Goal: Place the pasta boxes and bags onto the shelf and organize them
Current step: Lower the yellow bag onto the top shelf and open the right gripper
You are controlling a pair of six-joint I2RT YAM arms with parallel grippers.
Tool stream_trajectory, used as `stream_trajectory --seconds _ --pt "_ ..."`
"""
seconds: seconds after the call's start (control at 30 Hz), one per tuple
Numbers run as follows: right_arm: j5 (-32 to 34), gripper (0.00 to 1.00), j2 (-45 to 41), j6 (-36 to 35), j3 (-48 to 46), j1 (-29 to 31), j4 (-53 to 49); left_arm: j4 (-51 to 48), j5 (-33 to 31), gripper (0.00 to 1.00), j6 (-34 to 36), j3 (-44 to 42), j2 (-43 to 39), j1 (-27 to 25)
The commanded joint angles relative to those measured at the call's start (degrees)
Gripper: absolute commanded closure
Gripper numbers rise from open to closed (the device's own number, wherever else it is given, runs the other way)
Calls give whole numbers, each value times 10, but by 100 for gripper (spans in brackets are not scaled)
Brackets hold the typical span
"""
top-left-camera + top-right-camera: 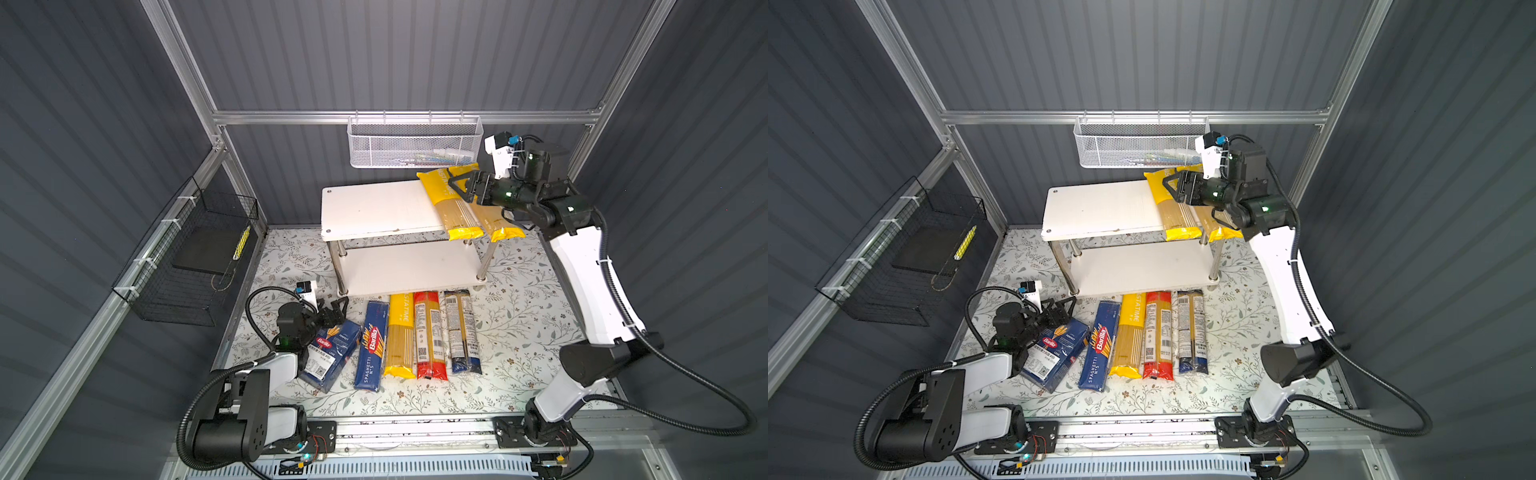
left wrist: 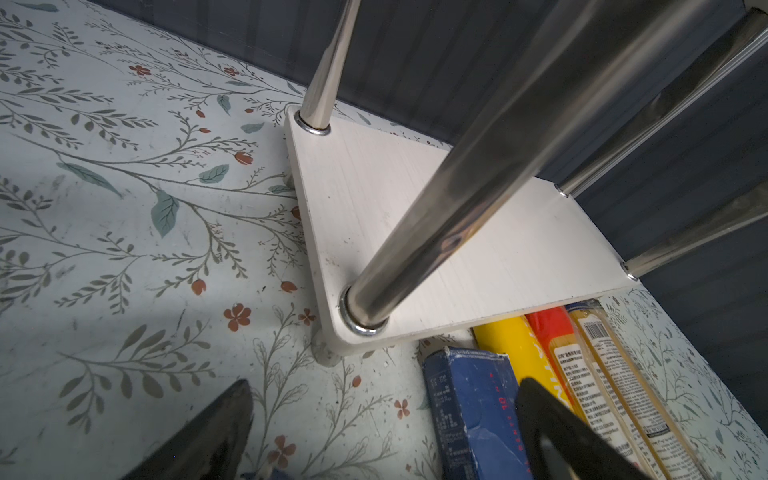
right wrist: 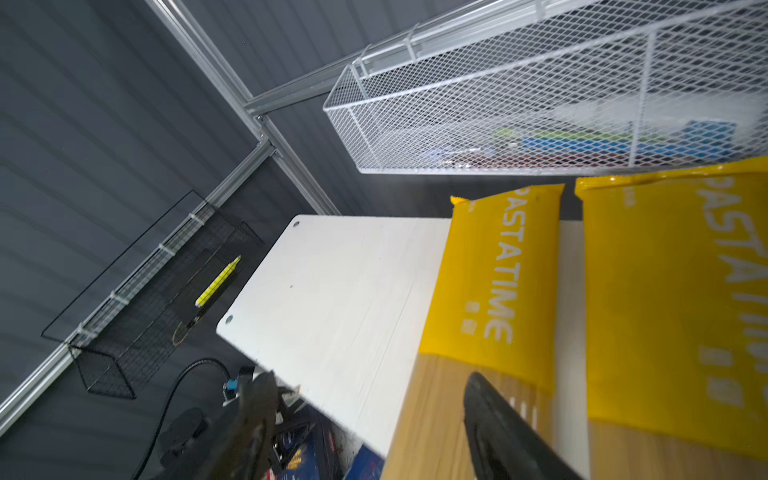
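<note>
At the right end of the shelf's point(image 1: 374, 208) top board lie the inner yellow bag point(image 1: 451, 210) and the outer yellow bag point(image 1: 498, 224). They are side by side, with a thin strip of board between them, and their near ends hang over the edge. The right gripper point(image 1: 457, 188) hovers over the inner one, jaws wide, nothing between them. In the wrist view one jaw is above the bag's clear part and the other is past the board's front edge. I judge that the step in hand is the setting down of this bag, and it looks done.

Five things wait on the surface point(image 1: 519, 316) just before the shelf: the wide box point(image 1: 332, 353), the narrow box point(image 1: 371, 349), a third yellow bag point(image 1: 401, 336), the red-ended bag point(image 1: 430, 336) and the blue-ended bag point(image 1: 462, 332). The left gripper point(image 1: 338, 309) hangs low near the far end of the wide box, jaws also wide, holding nothing.

The next move probably calls for the right arm to draw back without dragging the bag. After that it should take one waiting bag across its middle.
</note>
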Motion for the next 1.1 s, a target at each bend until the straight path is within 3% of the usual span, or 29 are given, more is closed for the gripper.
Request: stream_trajectory --seconds 0.0,0.2,0.4,1.07 --pt "7 26 -66 -46 -75 12 1 -49 23 1 -7 0 16 -9" --pt "1 26 -166 -70 -211 26 11 -48 23 1 -7 2 19 -9" --pt "-24 24 -182 -88 -256 38 -17 -47 23 1 -7 1 19 -11" --pt "-23 22 -165 -80 -278 56 18 -47 18 1 -6 -1 16 -12"
